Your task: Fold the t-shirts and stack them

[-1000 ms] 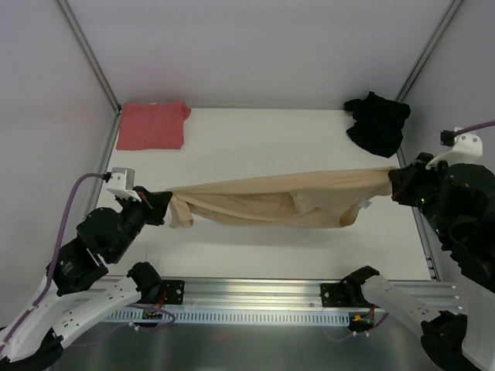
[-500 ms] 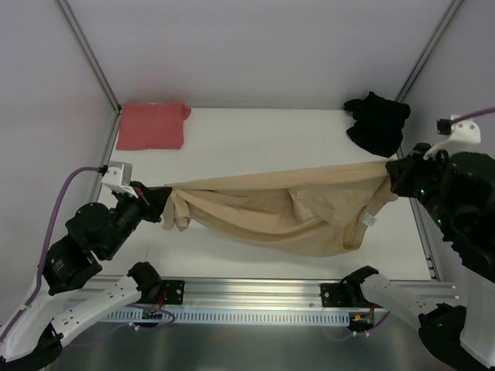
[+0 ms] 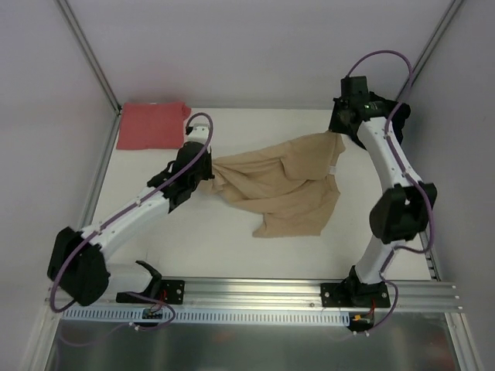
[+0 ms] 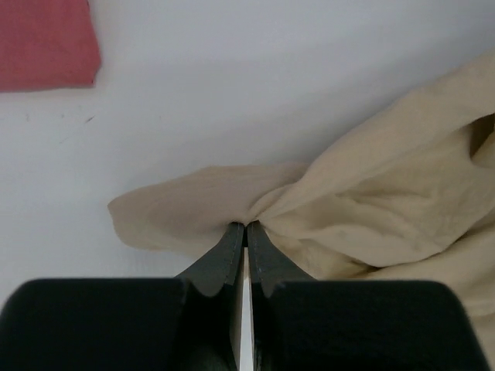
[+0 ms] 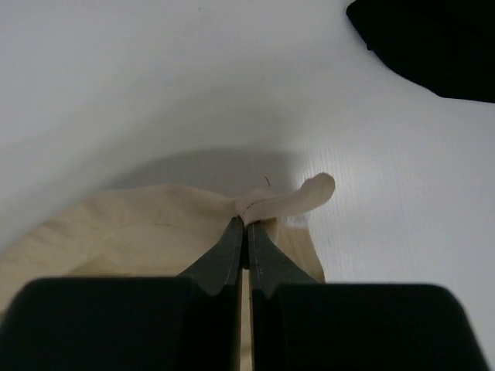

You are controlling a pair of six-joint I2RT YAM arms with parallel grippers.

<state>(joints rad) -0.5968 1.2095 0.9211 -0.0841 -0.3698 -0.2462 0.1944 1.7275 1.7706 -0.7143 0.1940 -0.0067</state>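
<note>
The tan t-shirt (image 3: 282,185) hangs bunched between both arms over the middle of the table, its lower part trailing toward the front. My left gripper (image 3: 210,168) is shut on its left edge (image 4: 232,205), jaws pinched on the cloth. At the back right, my right gripper (image 3: 336,133) is shut on the shirt's other corner (image 5: 267,202). A folded salmon-red t-shirt (image 3: 152,124) lies flat at the back left, also seen as a red t-shirt corner (image 4: 46,42). A crumpled black t-shirt (image 3: 390,127) sits at the back right, partly hidden behind the right arm, its edge (image 5: 433,42) near the right gripper.
White walls and metal frame posts (image 3: 93,54) close in the table on three sides. An aluminium rail (image 3: 255,297) with both arm bases runs along the near edge. White table (image 3: 255,131) shows between the shirts.
Both arms swung from the near side corners out toward the back of the table, carrying the tan shirt with them. The shirt went from stretched wide to bunched closer together.
</note>
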